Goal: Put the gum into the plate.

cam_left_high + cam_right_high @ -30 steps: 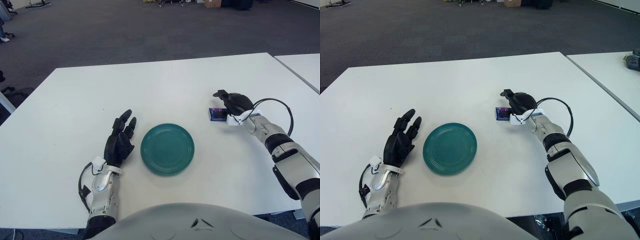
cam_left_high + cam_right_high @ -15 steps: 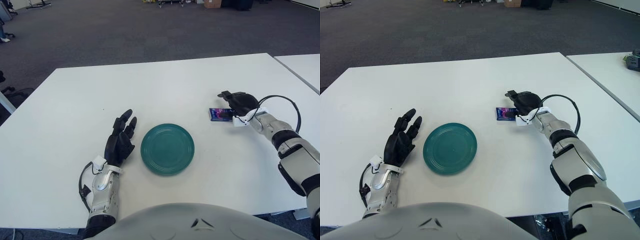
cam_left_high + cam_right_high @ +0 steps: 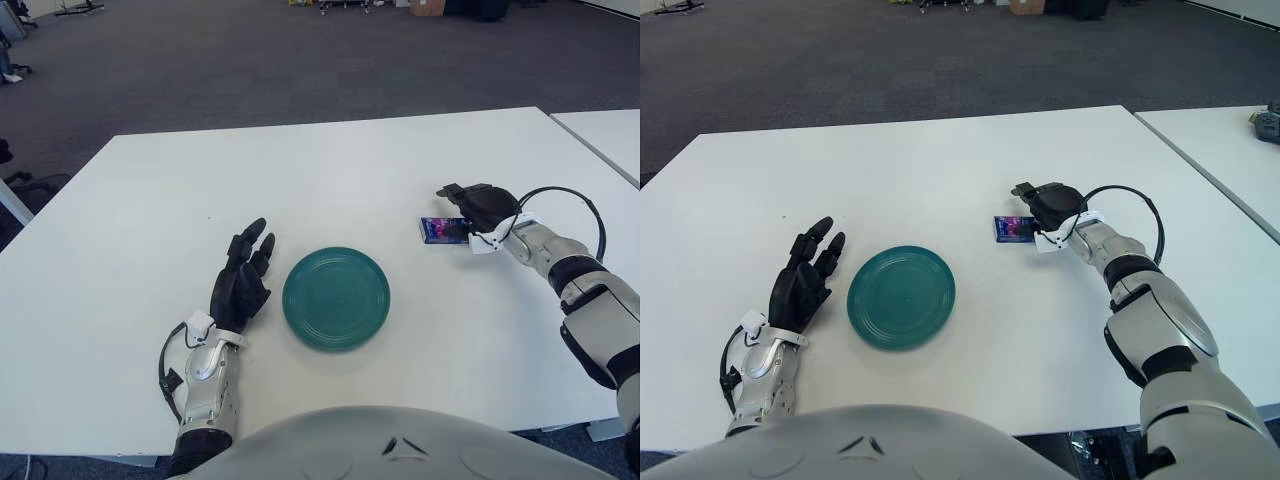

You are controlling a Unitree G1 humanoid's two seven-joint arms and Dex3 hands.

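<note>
In the lower left of the frame the black left hand [image 3: 239, 283] is held above the white rectangular table [image 3: 330, 160], fingers spread and holding nothing, parked clear of the work. Just right of it, at lower centre, sits the round teal plate [image 3: 336, 299], bare and waiting. Farther back, at centre right, the small dark blue-and-purple gum pack [image 3: 437, 230] rests on the table, well apart from the plate. The black right hand [image 3: 477, 208] touches its right end, fingers nearly spread, seemingly letting go.
</note>
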